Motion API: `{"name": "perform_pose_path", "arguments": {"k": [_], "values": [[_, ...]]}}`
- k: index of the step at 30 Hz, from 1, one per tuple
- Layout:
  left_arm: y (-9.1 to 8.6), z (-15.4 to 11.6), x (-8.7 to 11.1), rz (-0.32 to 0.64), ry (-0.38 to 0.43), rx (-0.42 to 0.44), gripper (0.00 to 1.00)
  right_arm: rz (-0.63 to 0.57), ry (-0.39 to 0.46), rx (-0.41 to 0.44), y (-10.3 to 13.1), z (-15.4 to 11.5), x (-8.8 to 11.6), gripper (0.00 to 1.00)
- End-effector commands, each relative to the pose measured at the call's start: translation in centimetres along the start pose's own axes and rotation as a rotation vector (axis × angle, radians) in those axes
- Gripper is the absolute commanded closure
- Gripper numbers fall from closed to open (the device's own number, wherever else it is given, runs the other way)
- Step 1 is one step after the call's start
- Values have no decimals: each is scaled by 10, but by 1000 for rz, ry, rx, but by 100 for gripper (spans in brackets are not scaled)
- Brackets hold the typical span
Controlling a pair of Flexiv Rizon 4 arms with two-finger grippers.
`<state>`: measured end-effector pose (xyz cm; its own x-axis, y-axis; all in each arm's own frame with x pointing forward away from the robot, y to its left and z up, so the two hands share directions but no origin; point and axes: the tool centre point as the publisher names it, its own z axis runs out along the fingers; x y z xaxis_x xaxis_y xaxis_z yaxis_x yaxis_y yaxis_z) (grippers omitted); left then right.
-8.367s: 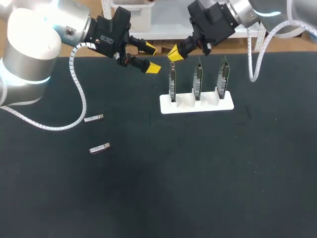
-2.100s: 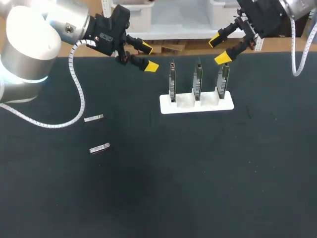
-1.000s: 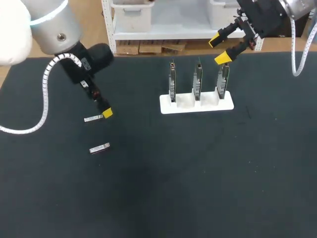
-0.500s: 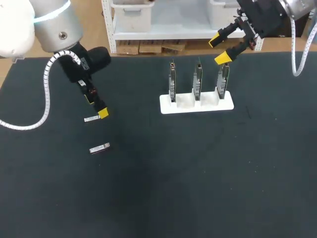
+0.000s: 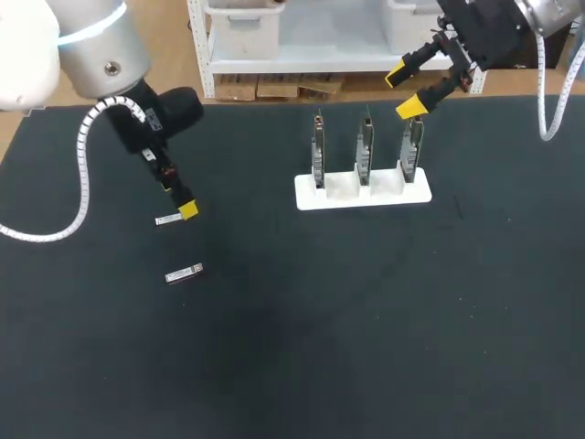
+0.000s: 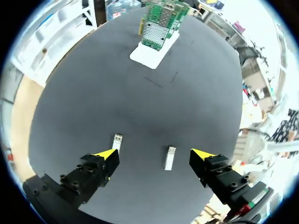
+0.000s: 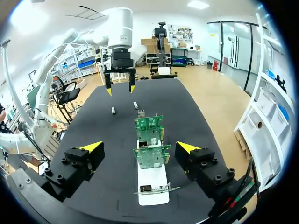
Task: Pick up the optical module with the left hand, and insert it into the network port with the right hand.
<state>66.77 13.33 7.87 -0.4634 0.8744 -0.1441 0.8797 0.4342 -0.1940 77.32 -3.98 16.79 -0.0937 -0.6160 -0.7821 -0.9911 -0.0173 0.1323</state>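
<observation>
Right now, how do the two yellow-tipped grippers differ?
The left gripper hangs low over the optical modules, pointing downward. The right gripper is raised behind the white stand, near its rightmost board. Both are open and hold nothing.

Arm and gripper state
The yellow-tipped left gripper [image 6: 156, 156] is pointed downward, fingers spread; the yellow-tipped right gripper [image 5: 405, 91] is likewise spread.

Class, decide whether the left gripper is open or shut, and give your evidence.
Open. In the left wrist view the left gripper's yellow tips stand far apart, and the optical module lying between them touches neither finger.
</observation>
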Motion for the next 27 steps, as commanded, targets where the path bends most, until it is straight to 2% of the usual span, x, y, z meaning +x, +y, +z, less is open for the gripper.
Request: {"name": "perform_pose_path", "arguments": {"k": [1,5,13,18,27], "values": [[2,2,-13,30,69,-20,0,-1,0,4,2,0,0,0],[5,7,-6,54,99,-28,0,-1,0,4,2,0,0,0],[12,23,23,115,173,-74,0,-1,0,4,2,0,0,0],[14,26,36,155,162,-100,0,-1,0,4,2,0,0,0],[27,38,51,149,160,-121,0,-1,0,4,2,0,0,0]]}}
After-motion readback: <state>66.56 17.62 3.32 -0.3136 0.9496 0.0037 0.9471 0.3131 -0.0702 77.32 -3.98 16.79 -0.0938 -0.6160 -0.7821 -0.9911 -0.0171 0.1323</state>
